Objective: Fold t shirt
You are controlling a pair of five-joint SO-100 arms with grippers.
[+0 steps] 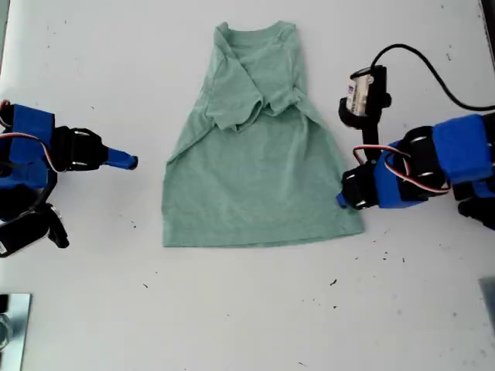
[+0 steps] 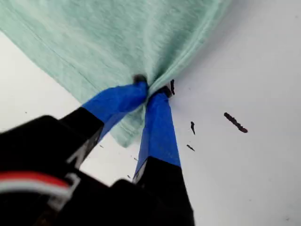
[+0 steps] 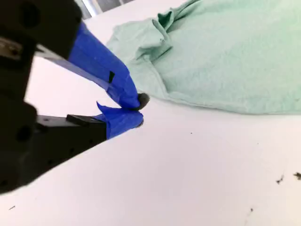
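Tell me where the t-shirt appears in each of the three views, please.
Exterior view: t-shirt lies flat in the middle, both sleeves folded inward.
First wrist view: its hem corner is pinched by my first gripper.
Second wrist view: it lies beyond my second gripper, untouched.
Shared landmark: the white table.

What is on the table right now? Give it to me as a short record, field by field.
surface: white table, dark specks on it
cloth: t shirt, sage green, lying flat, both sleeves folded inward over the chest
first gripper: my first gripper, at the exterior view's right, shut on the shirt's edge near the hem corner
second gripper: my second gripper, at the exterior view's left, shut, holding nothing, clear of the shirt
fold state: sleeves in, body not yet folded
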